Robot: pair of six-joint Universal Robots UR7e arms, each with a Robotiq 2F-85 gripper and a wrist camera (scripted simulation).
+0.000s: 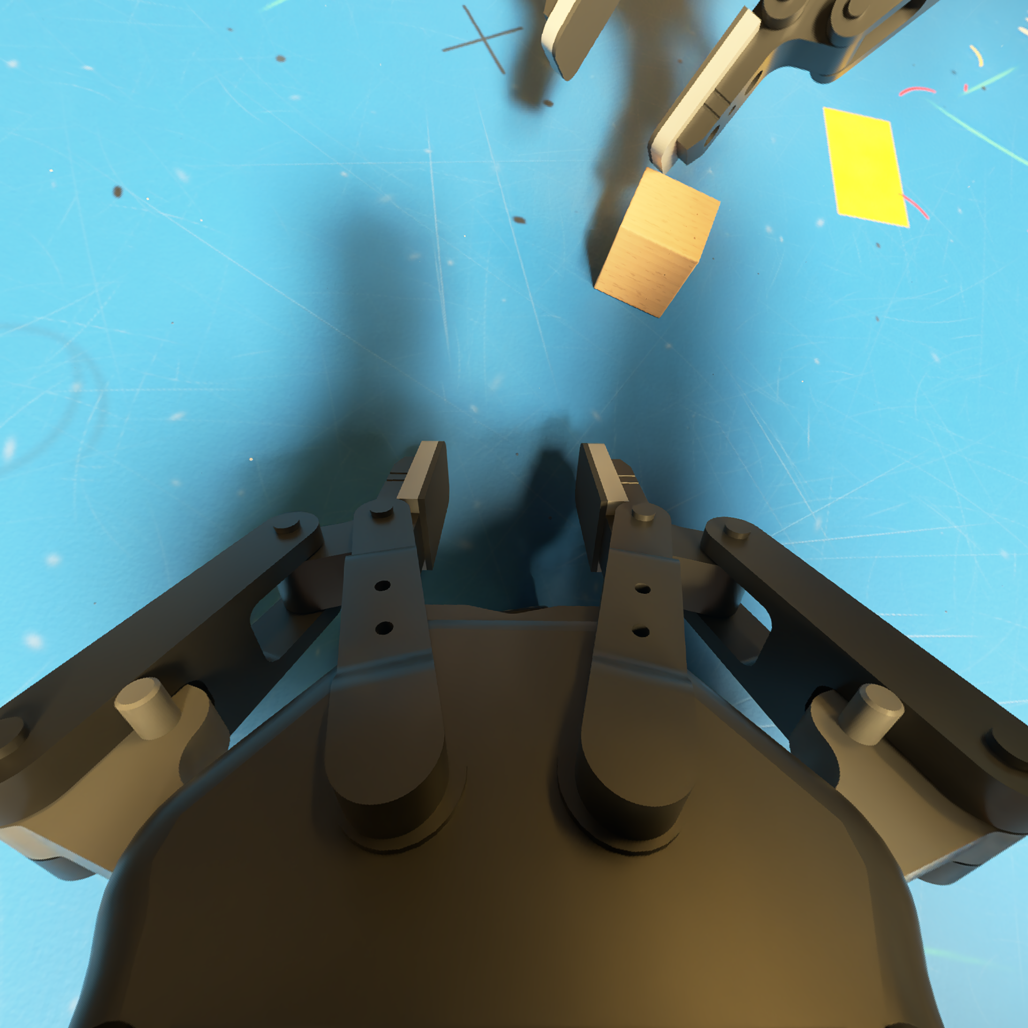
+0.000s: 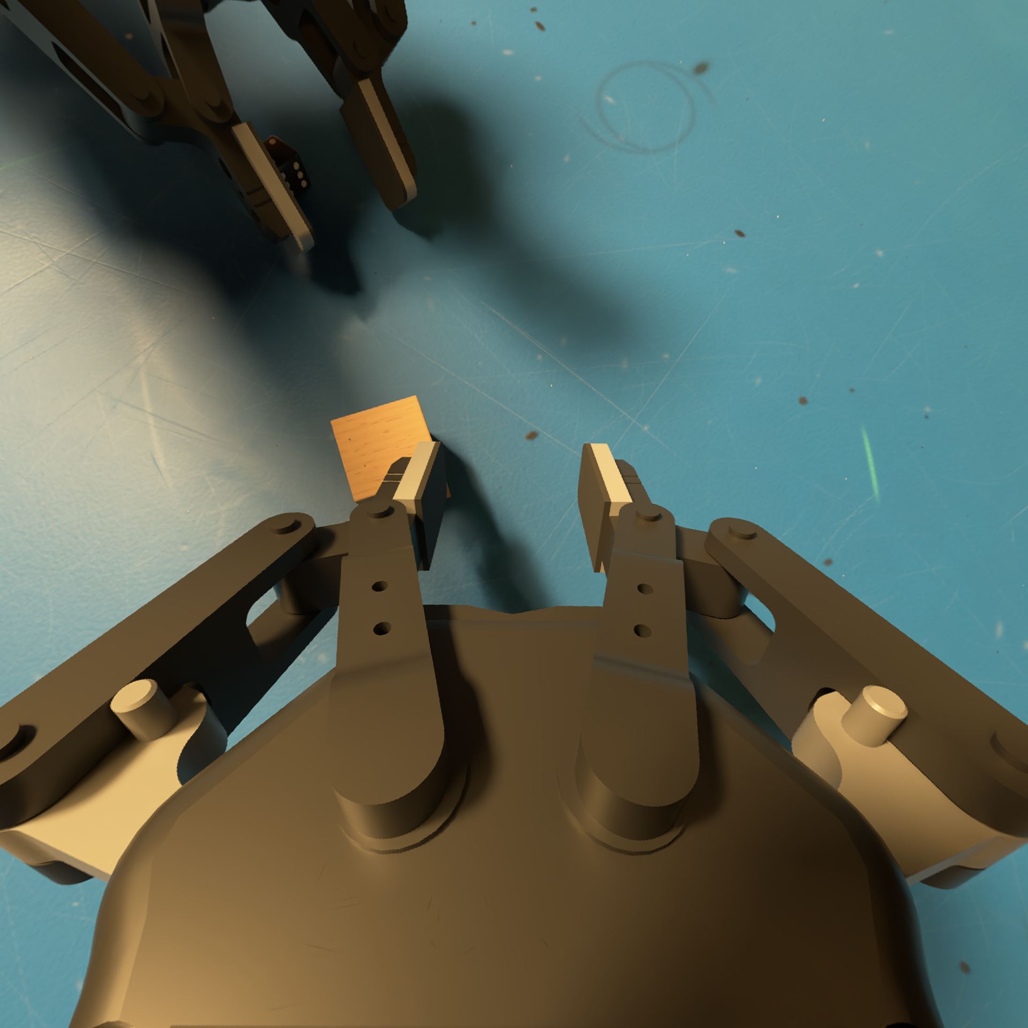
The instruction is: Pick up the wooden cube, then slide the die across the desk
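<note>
The wooden cube [image 1: 656, 245] rests on the blue desk [image 1: 222, 278], ahead and to the right of my left gripper [image 1: 512, 450], which is open and empty. My right gripper [image 2: 512, 450] is open. One of its fingertips [image 2: 425, 473] is at the cube's [image 2: 375, 439] top edge, and the cube lies outside the jaws. In the left wrist view the right gripper [image 1: 612, 111] shows at the top. The dark die [image 2: 289, 164] with pale dots lies on the desk behind the fingers of the left gripper [image 2: 353, 222]. The left wrist view does not show the die.
A flat yellow rectangle [image 1: 865, 167] is on the desk to the right of the cube. A drawn cross [image 1: 484, 39] is at the far edge and a faint ring mark [image 2: 645, 105] is nearer, to the left. The desk is scratched and speckled.
</note>
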